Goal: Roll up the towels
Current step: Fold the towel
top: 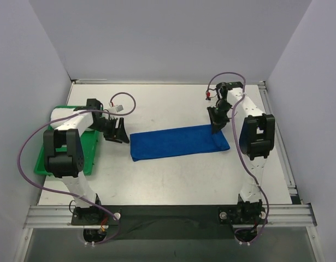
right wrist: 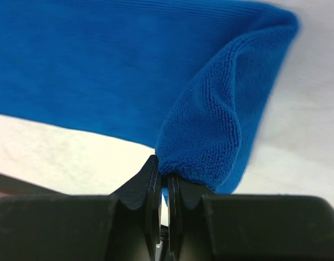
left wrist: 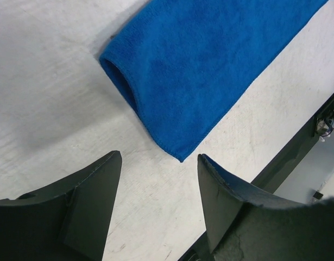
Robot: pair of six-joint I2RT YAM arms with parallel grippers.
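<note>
One corner of the royal blue rectangular terry-cloth towel, lying lengthwise left-to-right across the white surface, is pinched at its right end by my clenched right end effector, while my left end effector hovers released just beside its left end.

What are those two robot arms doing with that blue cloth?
They are starting to roll a towel. The right gripper is shut on the right end of the blue towel, which otherwise lies flat on the table. The left gripper hangs open just off its left end, not touching. A white towel waits on the green tray.
</note>
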